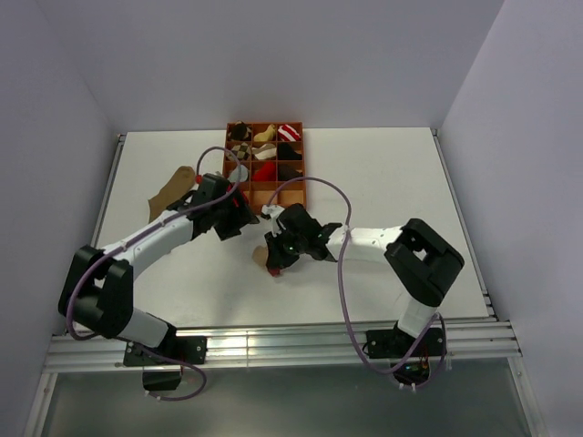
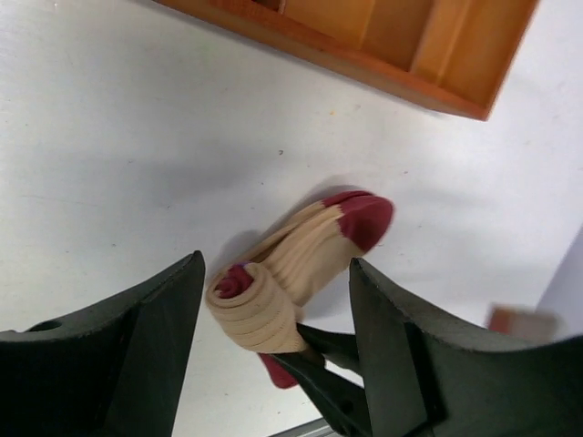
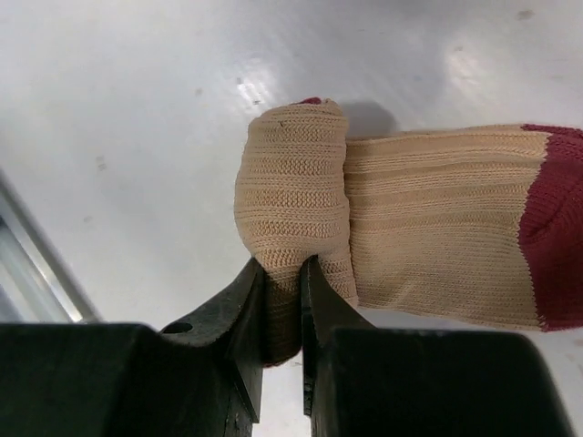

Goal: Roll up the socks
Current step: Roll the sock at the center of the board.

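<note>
Tabletop [image 3: 137, 82]: sock [image 3: 301, 182] pinched between right jaws.

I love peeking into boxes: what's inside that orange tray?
The tray holds small sock bundles in several compartments; the nearest look empty. The left arm hides its near-left corner.

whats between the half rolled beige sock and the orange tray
Only bare white table separates the beige sock from the orange tray, clearest in the left wrist view.

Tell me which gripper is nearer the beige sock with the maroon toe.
Right. The right gripper has its jaws pinched on the rolled end of the beige sock. The left gripper hangs open a little way off, its jaws clear of the fabric.
</note>
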Robot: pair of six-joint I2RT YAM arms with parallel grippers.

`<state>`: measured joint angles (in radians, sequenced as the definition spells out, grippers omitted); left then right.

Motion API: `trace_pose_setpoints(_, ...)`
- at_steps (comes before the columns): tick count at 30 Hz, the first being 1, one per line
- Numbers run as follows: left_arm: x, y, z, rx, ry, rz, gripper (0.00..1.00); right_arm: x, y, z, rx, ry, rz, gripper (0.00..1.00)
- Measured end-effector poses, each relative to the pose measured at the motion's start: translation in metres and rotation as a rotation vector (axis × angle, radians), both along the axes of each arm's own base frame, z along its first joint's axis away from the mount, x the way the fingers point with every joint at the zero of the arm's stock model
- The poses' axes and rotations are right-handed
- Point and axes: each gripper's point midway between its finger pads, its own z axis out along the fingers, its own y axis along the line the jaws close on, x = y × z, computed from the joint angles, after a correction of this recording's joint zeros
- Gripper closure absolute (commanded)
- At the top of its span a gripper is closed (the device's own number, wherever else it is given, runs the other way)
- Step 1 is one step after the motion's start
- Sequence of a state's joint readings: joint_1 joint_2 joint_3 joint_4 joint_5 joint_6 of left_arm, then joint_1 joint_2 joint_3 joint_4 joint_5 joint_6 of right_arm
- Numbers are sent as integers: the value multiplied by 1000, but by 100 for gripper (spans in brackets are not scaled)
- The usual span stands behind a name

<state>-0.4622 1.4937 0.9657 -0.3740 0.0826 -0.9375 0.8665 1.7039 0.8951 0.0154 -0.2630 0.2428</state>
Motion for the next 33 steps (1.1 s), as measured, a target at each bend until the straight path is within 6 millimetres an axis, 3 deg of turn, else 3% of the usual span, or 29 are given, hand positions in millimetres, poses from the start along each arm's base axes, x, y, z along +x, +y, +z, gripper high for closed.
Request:
trace_pose_setpoints(4, -8, 1, -4, -47, -19, 17, 30, -3, 6, 1, 59, 117, 60, 100)
trace_pose_setpoints(12, -63, 10, -58, -93, 138, 53, 29, -9, 10, 0, 159, 297, 106, 100)
trace_pose_setpoints(22, -82, 4, -50, -232, 113, 136, 30, -10, 10, -1, 238, 431, 43, 100)
trace_pose_setpoints(27, -92, 8, -60, -253, 140, 184, 32, -12, 11, -2, 272, 470, 6, 100)
trace_pose_setpoints(33, -87, 4, -62, -275, 133, 193, 35, -13, 13, -3, 312, 504, -25, 100)
